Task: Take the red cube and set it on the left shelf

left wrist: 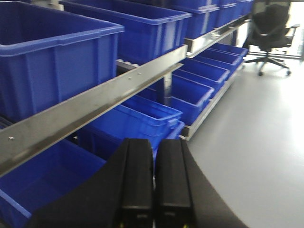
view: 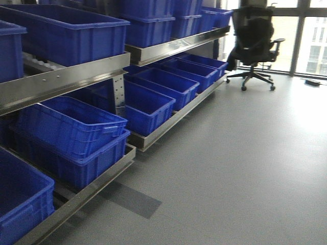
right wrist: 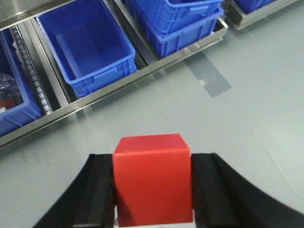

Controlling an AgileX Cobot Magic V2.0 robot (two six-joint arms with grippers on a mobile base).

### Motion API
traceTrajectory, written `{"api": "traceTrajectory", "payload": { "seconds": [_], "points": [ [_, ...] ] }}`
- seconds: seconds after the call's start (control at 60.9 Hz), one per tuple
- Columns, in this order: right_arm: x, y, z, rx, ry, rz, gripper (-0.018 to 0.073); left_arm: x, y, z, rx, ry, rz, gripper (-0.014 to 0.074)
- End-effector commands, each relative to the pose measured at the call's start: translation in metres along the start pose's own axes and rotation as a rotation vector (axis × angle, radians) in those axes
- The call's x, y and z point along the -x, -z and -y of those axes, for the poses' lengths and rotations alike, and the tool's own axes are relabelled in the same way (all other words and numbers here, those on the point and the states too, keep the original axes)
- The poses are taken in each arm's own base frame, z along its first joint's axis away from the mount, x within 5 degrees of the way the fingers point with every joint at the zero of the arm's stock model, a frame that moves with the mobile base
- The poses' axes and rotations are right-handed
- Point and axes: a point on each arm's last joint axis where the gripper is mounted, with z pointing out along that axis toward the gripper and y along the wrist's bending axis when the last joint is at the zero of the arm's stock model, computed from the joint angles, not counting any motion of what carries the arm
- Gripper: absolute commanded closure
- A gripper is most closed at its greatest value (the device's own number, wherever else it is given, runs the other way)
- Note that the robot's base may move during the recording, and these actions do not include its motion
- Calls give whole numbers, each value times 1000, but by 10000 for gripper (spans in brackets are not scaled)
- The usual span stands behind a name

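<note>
**Front view.** A long two-tier steel shelf rack (view: 66,76) runs along the left, both tiers packed with open blue plastic bins (view: 148,104). A black swivel office chair (view: 254,41) stands past the rack's far end on the pale grey floor (view: 245,168). A dark grey rectangular floor patch (view: 134,199) lies just beside the rack's bottom rail.

**Left wrist view.** The left pincer (left wrist: 153,145) is clenched. Its two black fingers (left wrist: 137,180) are pressed side by side with only a thin seam between them, and they grip nothing. It sits on the aisle side of the rack. The rack's upper steel rail (left wrist: 95,102) slants across the picture beyond it, with blue bins above and below that rail. The office chair shows at the rack's far end.

**Right wrist view.** This view looks down. The right pincer (right wrist: 153,160) is grasping the red plastic cube (right wrist: 153,180), with one black finger flat against each side face. The cube is held above the grey floor on the aisle side of the rack, apart from the rack's bottom rail (right wrist: 118,85). Open blue bins sit on the rack's bottom tier behind that rail. The one at the picture's left edge holds something I cannot make out. The dark floor patch lies just beside the rail.
</note>
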Motion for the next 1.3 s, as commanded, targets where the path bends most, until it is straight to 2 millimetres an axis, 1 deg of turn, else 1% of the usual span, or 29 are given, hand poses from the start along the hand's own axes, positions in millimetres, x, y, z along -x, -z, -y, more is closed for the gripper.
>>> {"api": "traceTrajectory", "payload": {
  "seconds": [0.0, 1.281],
  "points": [
    [18, 15, -2, 13, 9, 130, 504, 0, 0, 0, -1, 3, 77, 495],
    [18, 15, -2, 13, 9, 130, 504, 0, 0, 0, -1, 3, 77, 495]
  ]
}}
